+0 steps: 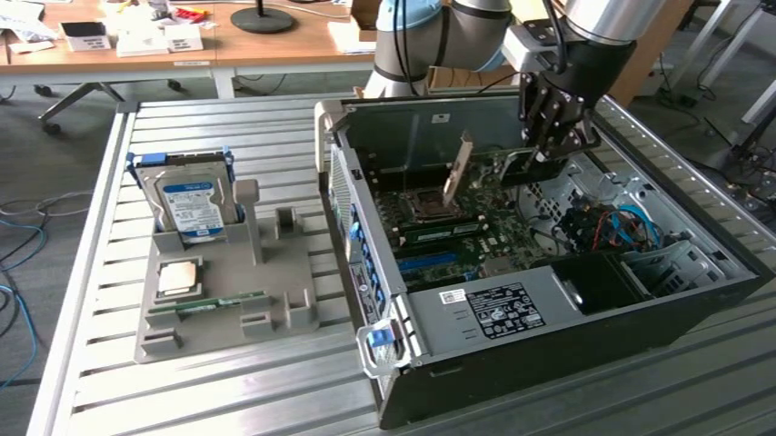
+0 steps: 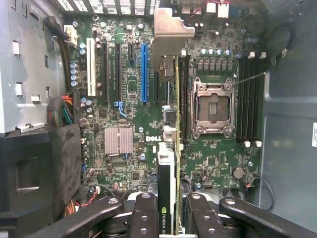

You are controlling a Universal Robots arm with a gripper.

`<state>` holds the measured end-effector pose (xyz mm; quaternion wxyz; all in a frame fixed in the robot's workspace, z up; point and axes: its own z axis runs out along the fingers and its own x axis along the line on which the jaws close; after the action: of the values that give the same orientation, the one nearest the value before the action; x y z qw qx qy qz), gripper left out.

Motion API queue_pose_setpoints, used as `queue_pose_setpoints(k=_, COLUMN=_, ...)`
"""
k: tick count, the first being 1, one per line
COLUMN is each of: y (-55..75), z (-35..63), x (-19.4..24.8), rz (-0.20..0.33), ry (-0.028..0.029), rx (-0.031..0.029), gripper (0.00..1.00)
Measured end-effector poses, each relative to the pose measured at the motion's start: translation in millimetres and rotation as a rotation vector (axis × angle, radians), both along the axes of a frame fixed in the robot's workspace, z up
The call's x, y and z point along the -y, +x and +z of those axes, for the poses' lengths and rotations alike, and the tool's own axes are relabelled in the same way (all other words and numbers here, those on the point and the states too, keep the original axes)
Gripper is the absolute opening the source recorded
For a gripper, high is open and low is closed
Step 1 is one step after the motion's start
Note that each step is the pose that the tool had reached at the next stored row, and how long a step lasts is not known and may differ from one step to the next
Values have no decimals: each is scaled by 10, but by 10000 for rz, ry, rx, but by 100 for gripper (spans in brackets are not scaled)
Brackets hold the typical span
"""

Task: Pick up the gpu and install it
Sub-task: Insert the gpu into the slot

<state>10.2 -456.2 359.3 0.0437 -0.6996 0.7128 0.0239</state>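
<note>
The gpu (image 1: 500, 167) hangs inside the open computer case (image 1: 546, 318), above the motherboard (image 1: 479, 247). Its silver end bracket (image 1: 461, 169) points toward the exterior view's left. My gripper (image 1: 552, 153) is shut on the card's far end. In the wrist view the gpu (image 2: 167, 163) shows edge-on between my fingers (image 2: 144, 214), with its bracket (image 2: 171, 26) at the far end. My gripper (image 2: 171, 218) holds it over the motherboard (image 2: 124, 104), between the blue slot (image 2: 144, 73) and the CPU socket (image 2: 213, 106).
A grey parts holder (image 1: 231, 291) on the slatted table at the exterior view's left carries a hard drive (image 1: 188, 204), a CPU (image 1: 180, 277) and a RAM stick (image 1: 218, 302). Case walls, cable bundles (image 2: 62, 110) and a drive bay (image 1: 612, 277) surround the board.
</note>
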Motion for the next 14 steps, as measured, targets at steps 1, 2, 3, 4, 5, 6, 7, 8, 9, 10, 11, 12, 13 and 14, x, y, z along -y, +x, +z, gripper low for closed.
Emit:
queue_pose_setpoints(k=1, y=-11, z=-4, x=0, rz=-7, ry=-2, rx=0, gripper=27)
queue_pose_setpoints(k=2, y=-21, z=-9, x=0, rz=-16, ry=-3, rx=1, gripper=27)
queue_pose_setpoints(k=3, y=-30, z=-14, x=0, rz=-24, ry=-3, rx=0, gripper=27)
queue_pose_setpoints(k=4, y=-42, z=-22, x=0, rz=-36, ry=-3, rx=1, gripper=27)
queue_pose_setpoints(k=5, y=-52, z=-31, x=1, rz=-49, ry=-4, rx=1, gripper=27)
queue_pose_setpoints(k=6, y=-55, z=-36, x=4, rz=-57, ry=-5, rx=-1, gripper=27)
queue_pose_setpoints(k=7, y=-57, z=-39, x=10, rz=-59, ry=-7, rx=-1, gripper=27)
queue_pose_setpoints(k=8, y=-57, z=-42, x=13, rz=-61, ry=-4, rx=0, gripper=27)
queue_pose_setpoints(k=9, y=-58, z=-43, x=13, rz=-61, ry=-4, rx=0, gripper=27)
queue_pose_setpoints(k=10, y=-57, z=-43, x=13, rz=-60, ry=-6, rx=0, gripper=27)
queue_pose_setpoints(k=11, y=-58, z=-43, x=13, rz=-61, ry=-6, rx=0, gripper=27)
queue_pose_setpoints(k=12, y=-57, z=-43, x=13, rz=-60, ry=-5, rx=0, gripper=27)
queue_pose_setpoints(k=13, y=-58, z=-43, x=13, rz=-61, ry=-6, rx=0, gripper=27)
queue_pose_setpoints(k=14, y=-57, z=-43, x=13, rz=-61, ry=-5, rx=1, gripper=27)
